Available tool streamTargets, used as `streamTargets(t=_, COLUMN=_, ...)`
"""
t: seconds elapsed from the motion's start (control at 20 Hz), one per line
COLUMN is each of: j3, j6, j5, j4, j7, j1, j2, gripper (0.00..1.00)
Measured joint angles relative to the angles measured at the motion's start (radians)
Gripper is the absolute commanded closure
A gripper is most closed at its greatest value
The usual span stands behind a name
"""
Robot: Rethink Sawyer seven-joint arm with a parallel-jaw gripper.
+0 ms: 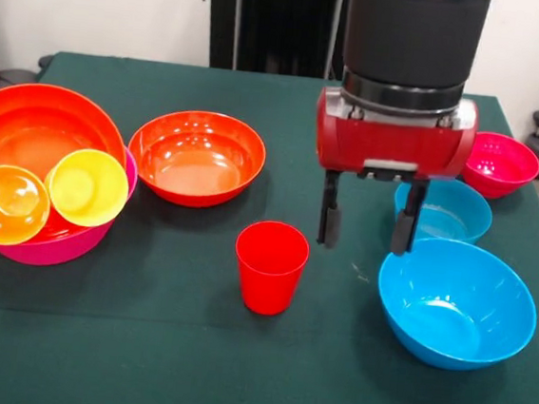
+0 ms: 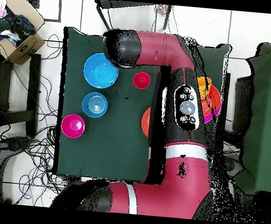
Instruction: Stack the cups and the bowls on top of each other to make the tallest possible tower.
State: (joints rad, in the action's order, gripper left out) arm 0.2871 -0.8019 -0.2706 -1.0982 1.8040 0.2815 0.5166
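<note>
Between red cup and large blue bowl, open gripper.

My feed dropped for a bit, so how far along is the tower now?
Barely started. Done: an orange-red bowl sits nested in the pink bowl, with the orange cup and yellow cup lying inside. In hand: nothing; the gripper hangs open and empty between the red cup and the large blue bowl. Left: those two, the second orange-red bowl, small blue bowl and magenta bowl.
</note>
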Motion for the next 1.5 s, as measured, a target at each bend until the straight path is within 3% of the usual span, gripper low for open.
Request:
streamTargets(t=0.6, j3=-0.033, j6=0.010, j5=0.006, j4=-0.005, j7=0.000, j1=0.014, j2=-0.071, gripper=0.00)
streamTargets(t=1.5, j3=-0.034, j6=-0.016, j5=0.123, j4=-0.018, j7=0.000, j1=0.009, j2=-0.079, gripper=0.00)
